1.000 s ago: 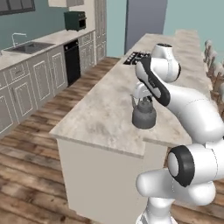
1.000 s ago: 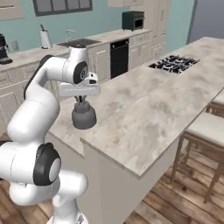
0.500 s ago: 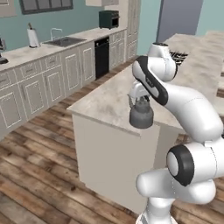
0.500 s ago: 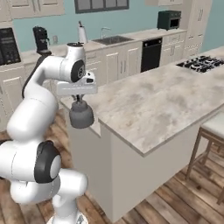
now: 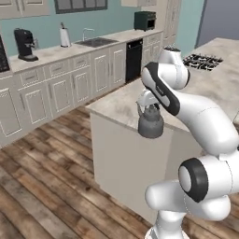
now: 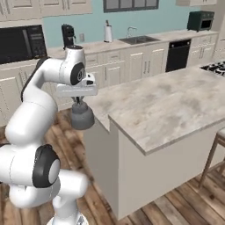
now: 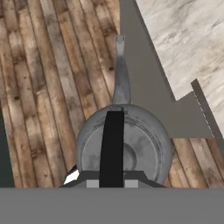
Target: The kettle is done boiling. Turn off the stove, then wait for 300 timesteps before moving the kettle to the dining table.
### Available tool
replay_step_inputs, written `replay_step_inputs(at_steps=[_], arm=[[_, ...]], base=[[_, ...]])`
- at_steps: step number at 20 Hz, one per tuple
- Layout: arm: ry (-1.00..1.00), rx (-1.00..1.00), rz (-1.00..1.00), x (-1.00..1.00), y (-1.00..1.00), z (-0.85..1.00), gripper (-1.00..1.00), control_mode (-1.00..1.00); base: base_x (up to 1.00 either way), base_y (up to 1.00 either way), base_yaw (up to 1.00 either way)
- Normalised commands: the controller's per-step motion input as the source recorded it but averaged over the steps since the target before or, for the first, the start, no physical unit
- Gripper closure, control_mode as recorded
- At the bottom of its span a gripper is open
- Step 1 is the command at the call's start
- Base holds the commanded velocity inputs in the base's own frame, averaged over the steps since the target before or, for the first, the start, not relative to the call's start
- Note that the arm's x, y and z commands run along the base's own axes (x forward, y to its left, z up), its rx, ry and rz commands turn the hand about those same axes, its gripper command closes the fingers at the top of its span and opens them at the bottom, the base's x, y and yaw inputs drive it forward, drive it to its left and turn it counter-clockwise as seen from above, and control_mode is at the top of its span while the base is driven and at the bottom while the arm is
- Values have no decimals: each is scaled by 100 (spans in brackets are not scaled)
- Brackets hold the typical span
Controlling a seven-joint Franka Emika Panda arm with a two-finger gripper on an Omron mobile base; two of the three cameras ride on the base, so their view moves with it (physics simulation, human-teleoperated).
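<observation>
One kettle [image 6: 81,117], lid on, hangs from tool [image 6: 78,100] clenched on handle, off counter [image 6: 167,105] corner.

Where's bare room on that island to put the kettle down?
The marble top is bare from its near corner to the stove about midway along. The gripper holds the kettle over the floor, beside that corner.
</observation>
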Motion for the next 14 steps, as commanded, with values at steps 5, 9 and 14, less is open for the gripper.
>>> replay_step_inputs(at_steps=[5,9,14], arm=[[0,0,0,0,0,0,100,100],[0,0,0,0,0,0,100,100],[0,0,0,0,0,0,100,100]], base=[[-7,-55,32],[-35,-58,30],[-21,-64,24]])
